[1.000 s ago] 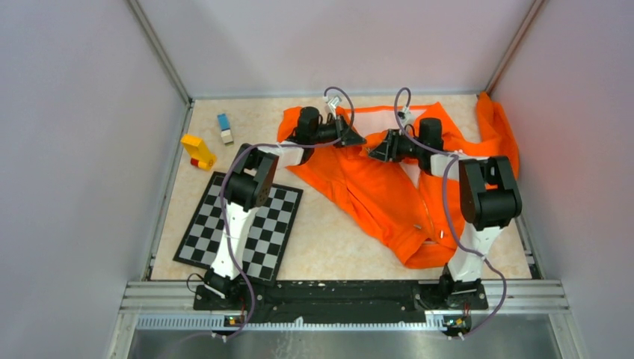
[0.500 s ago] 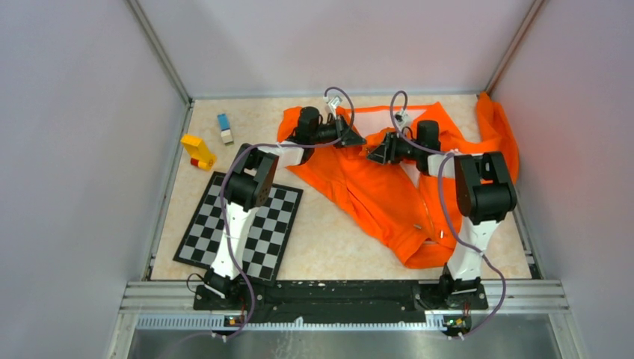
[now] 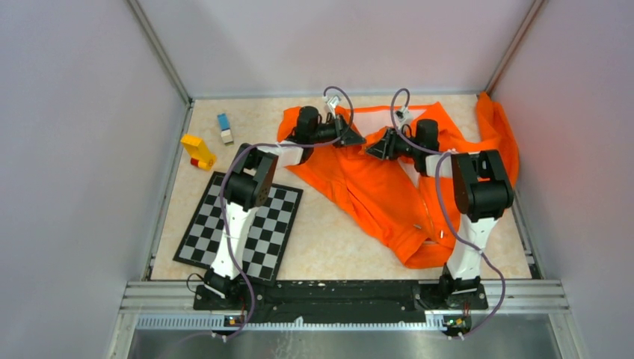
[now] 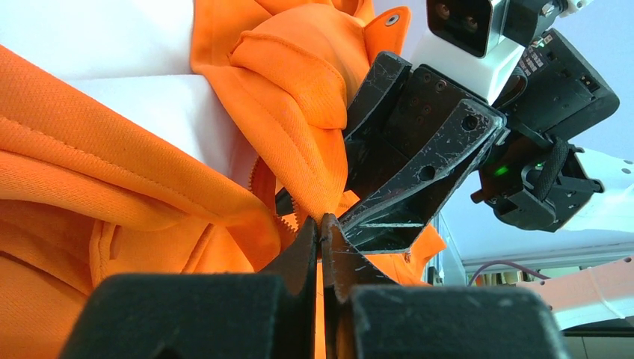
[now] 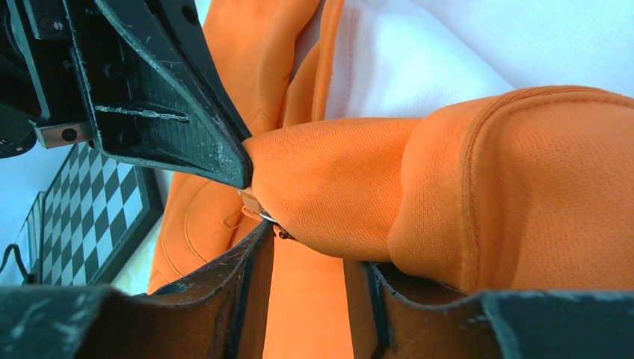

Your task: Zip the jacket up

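The orange jacket (image 3: 374, 187) lies spread on the table's far right half, with its pale lining (image 3: 374, 117) showing at the collar. My left gripper (image 3: 354, 139) is above the collar area. In the left wrist view it (image 4: 321, 218) is shut on the jacket's toothed zipper edge (image 4: 288, 221). My right gripper (image 3: 375, 148) faces it, almost tip to tip. In the right wrist view it (image 5: 314, 247) is open, with a fold of orange fabric (image 5: 336, 187) over the gap and a small metal zipper piece (image 5: 258, 207) at its left fingertip.
A checkerboard (image 3: 239, 224) lies at the near left. A yellow block (image 3: 198, 151) and a blue and white block (image 3: 224, 129) sit at the far left. Walls close in the left, back and right sides. One jacket sleeve (image 3: 497, 127) rests against the right wall.
My right gripper has moved a little to the left and farther away, closer to the left gripper. The left gripper keeps its hold and has hardly moved.
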Action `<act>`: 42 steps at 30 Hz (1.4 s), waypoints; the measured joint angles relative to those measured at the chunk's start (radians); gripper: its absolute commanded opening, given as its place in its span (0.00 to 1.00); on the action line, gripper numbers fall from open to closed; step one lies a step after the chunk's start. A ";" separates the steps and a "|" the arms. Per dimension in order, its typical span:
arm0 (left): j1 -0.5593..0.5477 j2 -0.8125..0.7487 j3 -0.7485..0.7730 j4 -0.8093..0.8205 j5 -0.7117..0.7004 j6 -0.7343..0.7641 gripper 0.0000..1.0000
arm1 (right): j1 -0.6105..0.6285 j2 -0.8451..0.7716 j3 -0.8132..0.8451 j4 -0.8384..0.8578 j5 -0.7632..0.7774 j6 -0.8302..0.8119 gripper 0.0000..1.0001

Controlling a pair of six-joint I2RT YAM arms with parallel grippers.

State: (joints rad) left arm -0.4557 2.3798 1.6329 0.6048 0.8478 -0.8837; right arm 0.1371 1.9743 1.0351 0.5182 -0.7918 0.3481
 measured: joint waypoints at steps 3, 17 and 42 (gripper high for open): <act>0.003 0.000 0.002 0.005 0.000 -0.006 0.00 | 0.006 0.000 -0.002 0.022 0.008 0.015 0.38; 0.005 0.000 0.002 0.009 0.000 -0.012 0.00 | 0.038 0.000 -0.016 0.083 0.035 0.024 0.13; 0.018 -0.040 0.054 -0.263 -0.032 0.218 0.00 | 0.043 -0.153 0.026 -0.435 0.350 -0.026 0.00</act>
State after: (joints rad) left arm -0.4381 2.3394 1.6867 0.3416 0.8158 -0.6655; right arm 0.1806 1.8210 1.0611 0.0837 -0.4419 0.3225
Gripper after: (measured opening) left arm 0.005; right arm 0.008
